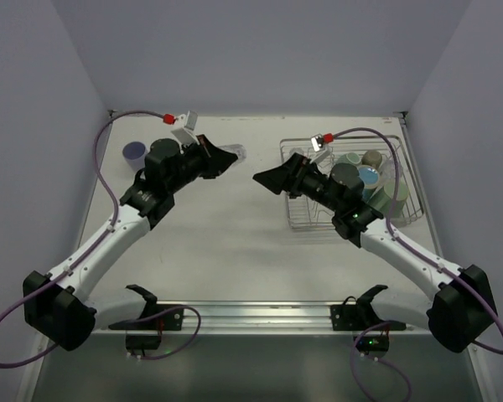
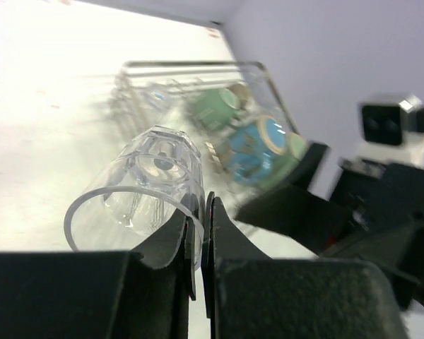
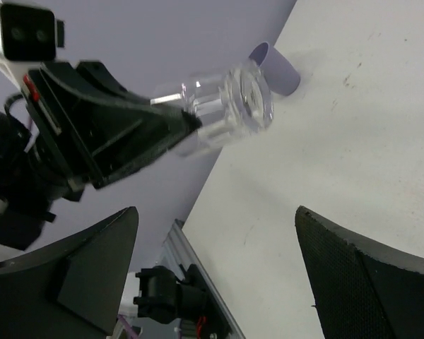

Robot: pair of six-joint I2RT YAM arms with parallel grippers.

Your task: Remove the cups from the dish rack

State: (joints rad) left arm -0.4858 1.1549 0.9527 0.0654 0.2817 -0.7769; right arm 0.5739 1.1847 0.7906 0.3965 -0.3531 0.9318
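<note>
My left gripper (image 1: 226,158) is shut on the rim of a clear glass cup (image 2: 152,185), which it holds on its side above the table, left of the dish rack (image 1: 318,224). The pinch shows in the left wrist view (image 2: 201,227). The right wrist view shows the same glass cup (image 3: 233,109) in the air. My right gripper (image 1: 262,178) is open and empty, just right of the glass, facing it (image 3: 219,268). A lavender cup (image 1: 134,152) stands on the table at the back left. The rack holds a blue cup (image 1: 369,176), a pale green cup (image 1: 396,194) and an olive-brown cup (image 1: 371,157).
The rack stands at the back right, close to the right wall. Grey walls enclose the table on three sides. A metal rail (image 1: 251,311) with both arm bases runs along the near edge. The lavender cup also shows in the right wrist view (image 3: 277,65).
</note>
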